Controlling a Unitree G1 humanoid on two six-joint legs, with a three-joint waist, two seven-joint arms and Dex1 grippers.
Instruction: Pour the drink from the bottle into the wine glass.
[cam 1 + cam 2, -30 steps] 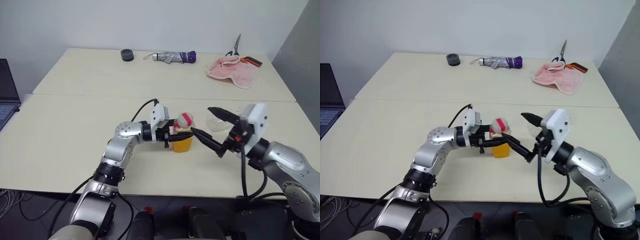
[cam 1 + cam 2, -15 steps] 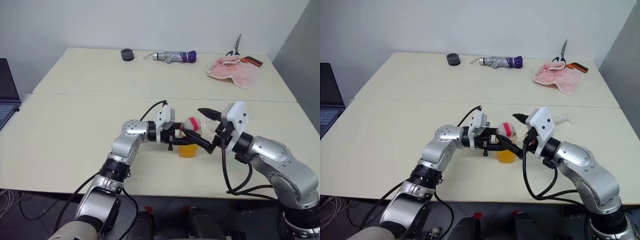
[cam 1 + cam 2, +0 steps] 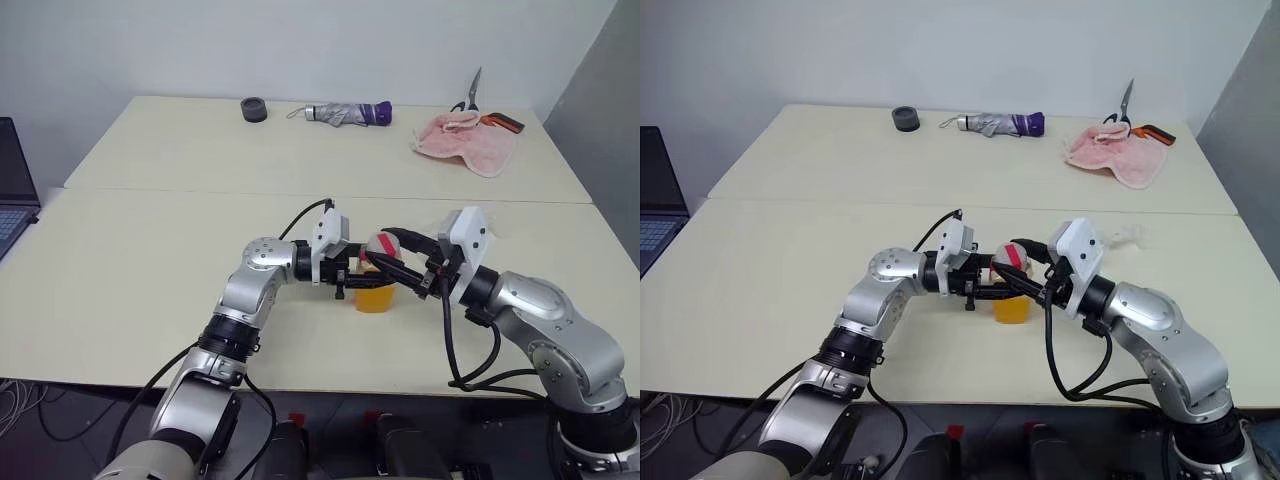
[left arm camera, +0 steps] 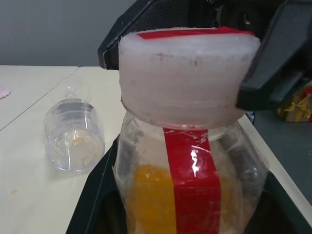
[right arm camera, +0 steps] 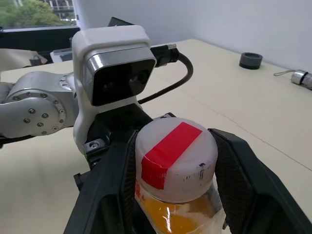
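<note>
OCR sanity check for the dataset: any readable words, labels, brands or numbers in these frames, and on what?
None readable.
Bottle: its red strip is plain, with no print.
Cap: a plain red tape strip, no lettering.
Left wrist camera housing: no marking to be seen.
Umbrella, black roll, pink cloth, scissors: if they bear any print, it is too small to tell.
</note>
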